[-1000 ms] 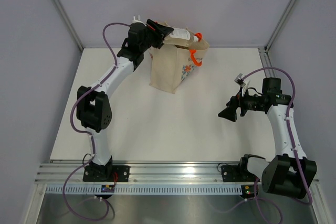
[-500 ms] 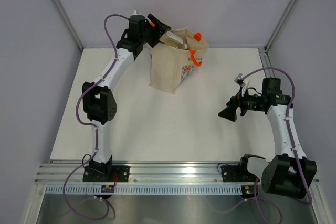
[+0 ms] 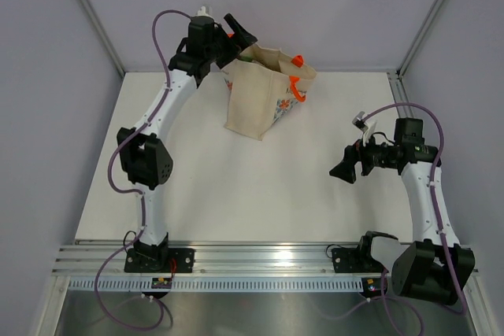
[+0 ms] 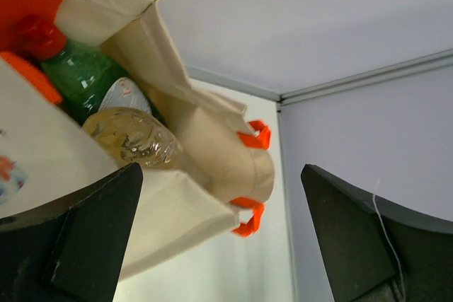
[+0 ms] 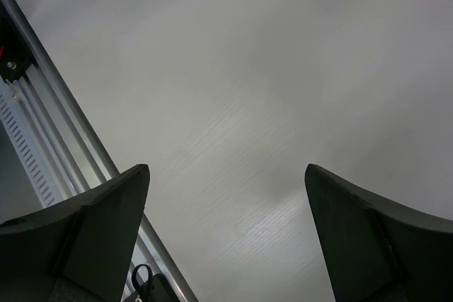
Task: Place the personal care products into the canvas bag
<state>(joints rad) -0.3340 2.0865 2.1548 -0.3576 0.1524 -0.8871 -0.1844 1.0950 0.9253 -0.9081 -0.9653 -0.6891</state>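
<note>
left gripper (image 4: 219,173) spread wide, empty, at canvas bag (image 3: 252,108) rim. clear bottle (image 4: 134,136) and green bottle (image 4: 78,72) lie inside. right gripper (image 3: 343,169) spread wide, empty, well apart.

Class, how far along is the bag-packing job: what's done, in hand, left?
Done: a green red-capped bottle and a clear bottle lie inside the canvas bag; no bottle shows on the table. In hand: nothing; left gripper open above the bag's mouth, right gripper open. Left: seemingly nothing, though some contents are hidden.
</note>
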